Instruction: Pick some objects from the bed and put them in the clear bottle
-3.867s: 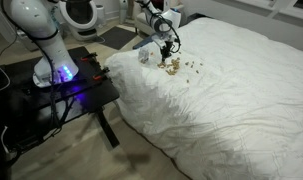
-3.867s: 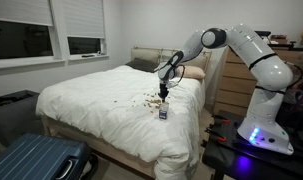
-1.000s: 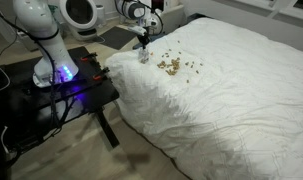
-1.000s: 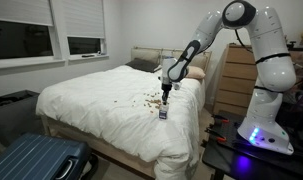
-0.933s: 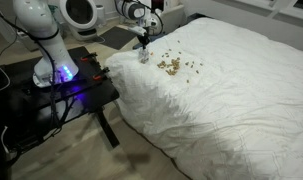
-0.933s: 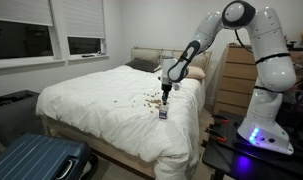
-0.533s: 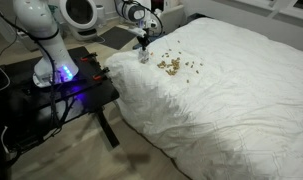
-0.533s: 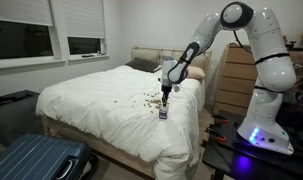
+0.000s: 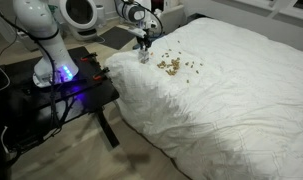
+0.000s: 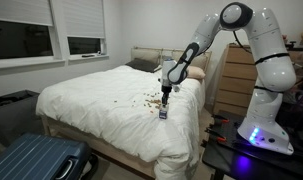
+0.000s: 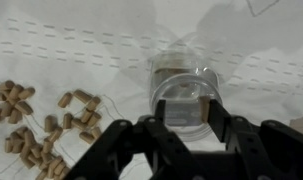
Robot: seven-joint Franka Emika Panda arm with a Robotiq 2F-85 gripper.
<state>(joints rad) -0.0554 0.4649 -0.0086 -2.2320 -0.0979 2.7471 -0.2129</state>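
Across the wide bed under a rumpled white duvet, the white robot arm has swung toward the near edge since a few seconds ago. Over the last second it has hardly shifted. Close to that edge stands the small clear greyish bottle, upright with its mouth facing up, we judge so that bits can simply be dropped in. Something tan seems to show inside it. Directly above that mouth hangs the black two-finger gripper. Its jaws are parted and a tan pellet still clings to the inside of one of them, which reads to us as a release over the bottle. The other tiny tan-brown pellets lie loosely scattered on the duvet just beside the bottle, clear of the fingers.
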